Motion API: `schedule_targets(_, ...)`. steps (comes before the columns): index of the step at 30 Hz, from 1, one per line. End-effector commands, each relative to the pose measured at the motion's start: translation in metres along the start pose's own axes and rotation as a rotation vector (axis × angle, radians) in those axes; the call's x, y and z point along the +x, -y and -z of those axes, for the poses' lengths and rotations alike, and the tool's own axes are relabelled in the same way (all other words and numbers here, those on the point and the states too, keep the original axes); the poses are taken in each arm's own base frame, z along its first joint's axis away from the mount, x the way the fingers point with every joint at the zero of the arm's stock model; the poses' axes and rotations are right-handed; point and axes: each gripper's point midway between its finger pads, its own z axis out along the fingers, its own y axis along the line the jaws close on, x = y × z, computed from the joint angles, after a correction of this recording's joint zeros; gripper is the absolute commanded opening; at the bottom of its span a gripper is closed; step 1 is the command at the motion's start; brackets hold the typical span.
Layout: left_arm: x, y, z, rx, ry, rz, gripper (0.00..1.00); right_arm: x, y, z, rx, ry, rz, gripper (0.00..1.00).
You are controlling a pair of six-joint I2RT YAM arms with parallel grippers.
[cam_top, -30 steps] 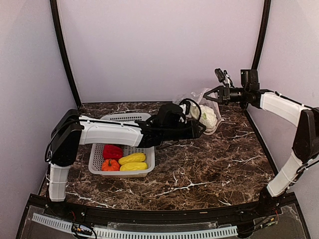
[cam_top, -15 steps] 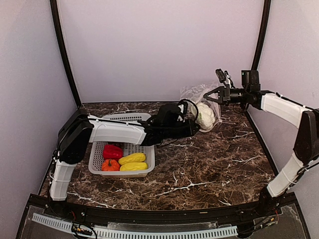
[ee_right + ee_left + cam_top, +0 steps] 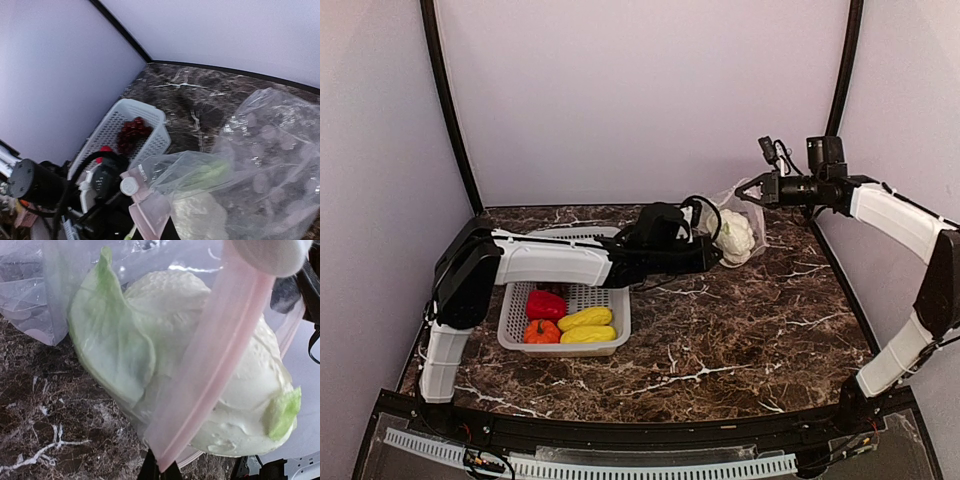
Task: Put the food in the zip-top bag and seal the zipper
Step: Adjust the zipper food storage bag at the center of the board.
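Note:
The clear zip-top bag (image 3: 728, 215) hangs at the back right, stretched between both grippers. A white cauliflower (image 3: 235, 390) with green leaves (image 3: 107, 345) lies inside it, low against the table. My left gripper (image 3: 160, 472) is shut on the lower end of the pink zipper (image 3: 225, 355). My right gripper (image 3: 752, 191) is shut on the bag's upper edge and holds it above the table. In the white basket (image 3: 510, 322) lie a red pepper (image 3: 546, 304), an orange fruit (image 3: 541, 331) and two yellow pieces (image 3: 586, 326). Dark grapes (image 3: 132, 132) sit at its far end.
The left arm (image 3: 560, 265) reaches across the top of the basket toward the bag. The back wall (image 3: 640, 100) is close behind the bag, and a black corner post (image 3: 842, 70) stands behind the right gripper. Dark marble tabletop (image 3: 740, 330) spreads in front.
My left gripper has closed onto the zipper's end. The right gripper has shifted slightly right with the bag, and the cauliflower is still inside it.

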Motion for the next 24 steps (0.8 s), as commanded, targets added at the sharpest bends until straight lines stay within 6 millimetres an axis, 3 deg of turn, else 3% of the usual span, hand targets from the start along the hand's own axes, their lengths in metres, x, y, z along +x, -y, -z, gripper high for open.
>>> schedule_targets(1,-0.046,0.069,0.056,0.14,-0.022,0.044,0.01,-0.027,0.033,0.032,0.451,0.021,0.233,0.0)
schedule_targets(4,-0.073,0.107,0.09,0.219,-0.002,0.066,0.01,-0.04,0.017,0.041,0.537,0.005,0.383,0.0)
schedule_targets(6,-0.084,0.102,0.098,0.159,0.034,0.029,0.01,-0.043,0.004,0.043,0.515,0.018,0.414,0.0)
schedule_targets(8,-0.09,0.078,0.093,0.073,0.047,0.017,0.01,-0.041,-0.005,0.039,0.461,0.011,0.401,0.0)
schedule_targets(9,-0.086,0.077,0.09,0.087,0.018,0.043,0.01,-0.038,-0.007,0.035,0.44,0.001,0.391,0.0)
schedule_targets(14,-0.093,0.107,0.089,0.144,0.017,-0.032,0.01,-0.038,-0.003,0.033,0.452,-0.017,0.377,0.0)
schedule_targets(17,-0.092,0.092,0.082,0.116,-0.002,-0.013,0.01,-0.052,-0.015,0.039,0.449,0.02,0.4,0.0)
schedule_targets(21,-0.075,0.071,0.062,0.104,-0.068,0.029,0.01,-0.057,-0.021,0.039,0.431,0.021,0.402,0.0)
schedule_targets(24,-0.071,0.078,0.058,0.148,-0.084,0.055,0.01,-0.057,-0.038,0.04,0.377,0.009,0.397,0.0)
